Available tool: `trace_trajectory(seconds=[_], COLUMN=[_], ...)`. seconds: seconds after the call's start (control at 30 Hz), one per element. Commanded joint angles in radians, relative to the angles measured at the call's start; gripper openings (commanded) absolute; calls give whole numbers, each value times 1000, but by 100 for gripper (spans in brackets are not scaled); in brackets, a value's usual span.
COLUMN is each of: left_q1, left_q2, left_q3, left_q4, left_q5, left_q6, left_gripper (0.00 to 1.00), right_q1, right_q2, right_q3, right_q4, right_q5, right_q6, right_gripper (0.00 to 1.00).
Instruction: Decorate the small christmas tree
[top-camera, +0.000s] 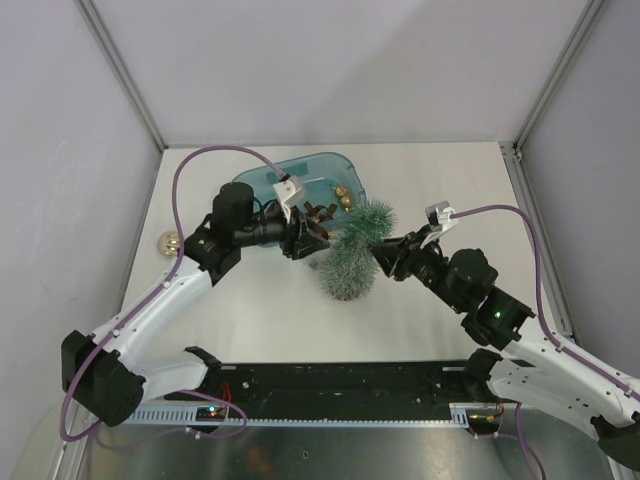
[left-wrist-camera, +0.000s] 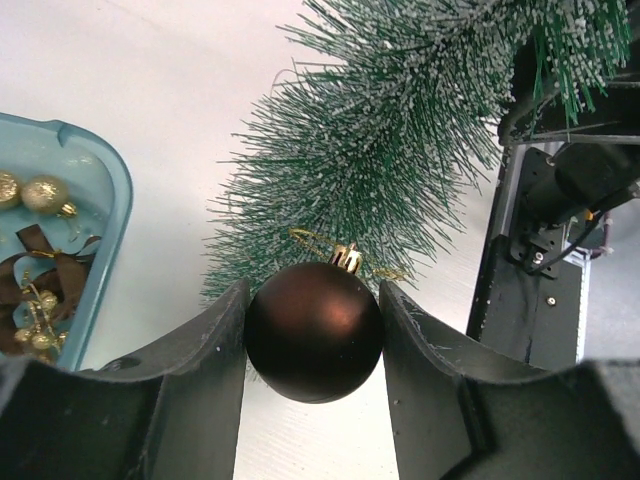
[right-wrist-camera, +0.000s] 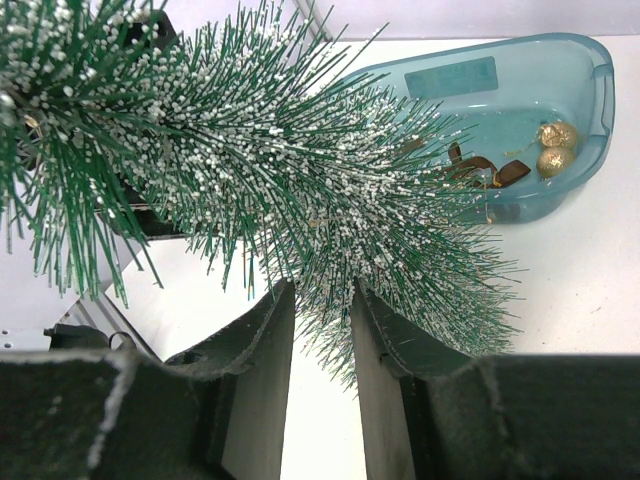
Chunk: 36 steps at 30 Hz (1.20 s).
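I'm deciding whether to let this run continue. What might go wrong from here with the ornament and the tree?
1. The left gripper clamps the smooth brown ball across its round sides; it may slip out and roll off, and a gold ball lies loose near the table's left edge.
2. The right gripper is part open and holds no part of the small christmas tree, so the tree may shift when the ball's thin gold loop is pushed in.

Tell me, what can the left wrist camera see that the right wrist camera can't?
Only the left wrist: a brown ball with a gold cap, held in the left gripper. Only the right wrist: the right gripper, part open and empty. Both: the tree and the blue tub with gold balls inside.
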Motion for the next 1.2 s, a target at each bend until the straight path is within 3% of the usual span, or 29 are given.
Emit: trace_trajectory(seconds=[0.0,1.17], left_q1=[-6,-10], left_q2=[-33,-16], left_q3=[-22,-58], left_q4=[56,150], left_q5=[74,71], left_q6=[-31,-54], left_gripper=[18,20], right_q1=[1,2], right_q2=[-5,-19], right_q3=[-3,-14], right_q4=[34,52], right_q5=[4,2], right_q6=[-1,12], right_gripper=[34,33])
